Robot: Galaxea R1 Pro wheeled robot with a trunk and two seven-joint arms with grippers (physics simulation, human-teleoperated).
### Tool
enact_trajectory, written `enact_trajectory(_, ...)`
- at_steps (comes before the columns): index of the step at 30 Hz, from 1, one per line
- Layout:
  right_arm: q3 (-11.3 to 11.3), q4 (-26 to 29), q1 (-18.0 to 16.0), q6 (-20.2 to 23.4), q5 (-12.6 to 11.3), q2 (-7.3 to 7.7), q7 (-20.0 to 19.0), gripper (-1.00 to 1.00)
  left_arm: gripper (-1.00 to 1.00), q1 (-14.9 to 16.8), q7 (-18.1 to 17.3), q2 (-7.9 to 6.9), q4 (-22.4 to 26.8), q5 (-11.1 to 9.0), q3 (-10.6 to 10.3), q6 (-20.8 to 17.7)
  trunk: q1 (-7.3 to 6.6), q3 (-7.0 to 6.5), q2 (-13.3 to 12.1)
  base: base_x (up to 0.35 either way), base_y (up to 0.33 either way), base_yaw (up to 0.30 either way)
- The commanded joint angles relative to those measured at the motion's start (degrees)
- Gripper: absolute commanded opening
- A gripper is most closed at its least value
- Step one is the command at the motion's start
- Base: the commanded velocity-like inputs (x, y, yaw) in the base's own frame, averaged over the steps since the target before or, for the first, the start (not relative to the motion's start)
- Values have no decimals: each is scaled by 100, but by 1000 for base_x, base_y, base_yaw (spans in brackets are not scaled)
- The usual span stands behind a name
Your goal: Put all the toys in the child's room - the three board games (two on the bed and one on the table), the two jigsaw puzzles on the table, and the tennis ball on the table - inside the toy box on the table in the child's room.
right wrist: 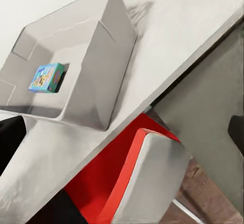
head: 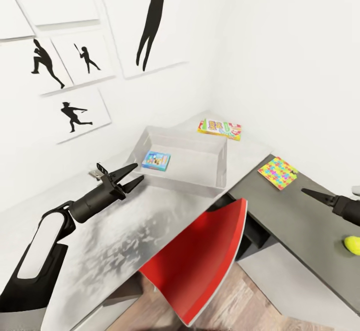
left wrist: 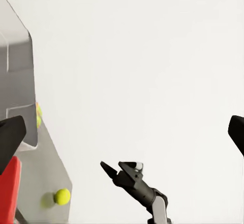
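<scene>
Lying flat on the light bench (head: 165,221) beyond the toy box (head: 220,171), a board game (head: 220,129) is seen near the wall corner, while a jigsaw puzzle (head: 278,172) rests on the darker bench (head: 300,231) to the right and a tennis ball (head: 352,245) sits nearer the right edge of the head view. The flat boxes are judged light and stiff, with slick printed faces; a hold across a short edge, once an edge is lifted or slid past the bench rim, is judged safest. The ball is judged light, springy and prone to rolling, so it is best pinched across its middle.

Inside the toy box, one small blue box (head: 156,160) is seen lying flat on the floor of the container; whether it is a game or a puzzle cannot be told. The rest of the box floor is bare.

The left gripper (head: 133,176) is held just beside the toy box's near left corner, its jaws wide open and nothing gripped. Of the right gripper (head: 312,194) one dark finger tip is visible in the head view above the darker bench; its opening cannot be told. A red chair (head: 200,256) is tucked between the benches.
</scene>
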State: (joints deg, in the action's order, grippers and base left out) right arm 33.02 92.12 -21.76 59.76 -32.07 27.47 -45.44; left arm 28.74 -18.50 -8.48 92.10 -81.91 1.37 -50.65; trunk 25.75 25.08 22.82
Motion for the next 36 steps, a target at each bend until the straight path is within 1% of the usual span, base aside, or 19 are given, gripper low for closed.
enact_trajectory(1, 4, -1, -7, 24, 26, 0, -38, 100, 100, 3, -20, 0, 0, 11, 6, -26, 3, 8, 9, 0, 0, -274)
enact_trajectory(4, 29, -9, 106, 24, 34, 10, -42, 100, 100, 76, -35, 22, 1, 10, -181, -29, 3, 8, 9, 0, 0, -278)
enact_trajectory(5, 29, -9, 106, 24, 34, 10, -42, 100, 100, 76, -35, 22, 1, 10, -181, -29, 3, 8, 9, 0, 0, -280)
enact_trajectory(7, 38, -13, 149, 24, 41, 13, -37, 100, 100, 136, -37, 43, 1, 10, -320, -29, 3, 8, 9, 0, 0, -282)
enact_trajectory(8, 38, -13, 149, 24, 41, 13, -37, 100, 100, 136, -37, 43, 1, 10, -320, -29, 3, 8, 9, 0, 0, -282)
enact_trajectory(10, 44, -15, 176, 24, 45, 13, -30, 100, 100, 191, -22, 86, 1, 9, -449, -27, 3, 8, 9, 0, 0, -284)
enact_trajectory(13, 47, -16, 186, 24, 46, 13, -29, 100, 100, 218, -13, 117, 1, 11, -508, -26, 3, 8, 9, 0, 0, -284)
enact_trajectory(14, 47, -16, 194, 24, 47, 13, -29, 100, 100, 246, 1, 157, 1, 12, -564, -26, 3, 8, 9, 0, 0, -285)
enact_trajectory(15, 47, -16, 194, 24, 47, 13, -29, 100, 100, 246, 1, 157, 1, 12, -564, -26, 3, 8, 9, 0, 0, -285)
enact_trajectory(17, 47, -17, 205, 24, 52, 10, -23, 100, 100, 302, 26, 259, 1, 14, -672, -25, 3, 8, 9, 0, 0, -285)
enact_trajectory(18, 47, -17, 205, 24, 52, 10, -23, 100, 100, 302, 26, 259, 1, 14, -672, -25, 3, 8, 9, 0, 0, -285)
enact_trajectory(20, 46, -18, 212, 24, 57, 6, -10, 100, 100, 353, 61, 354, 1, 15, -766, -24, 3, 8, 9, 0, 0, -286)
enact_trajectory(21, 46, -18, 212, 24, 57, 6, -10, 100, 100, 353, 61, 354, 1, 15, -766, -24, 3, 8, 9, 0, 0, -286)
enact_trajectory(23, 46, -18, 217, 24, 58, 2, 20, 100, 100, 388, 98, 421, 1, 16, -831, -24, 3, 8, 9, 0, 0, -286)
enact_trajectory(26, 46, -18, 220, 24, 59, 0, 59, 100, 100, 410, 124, 464, 1, 16, -875, -24, 3, 8, 9, 0, 0, -286)
enact_trajectory(30, 43, -18, 222, 24, 60, -2, 96, 100, 100, 427, 141, 498, 1, 17, -907, -24, 3, 8, 9, 0, 0, -286)
enact_trajectory(36, 40, -19, 224, 24, 60, -4, 143, 100, 100, 470, 159, 547, 1, 17, -1016, -24, 3, 8, 9, 0, 0, -286)
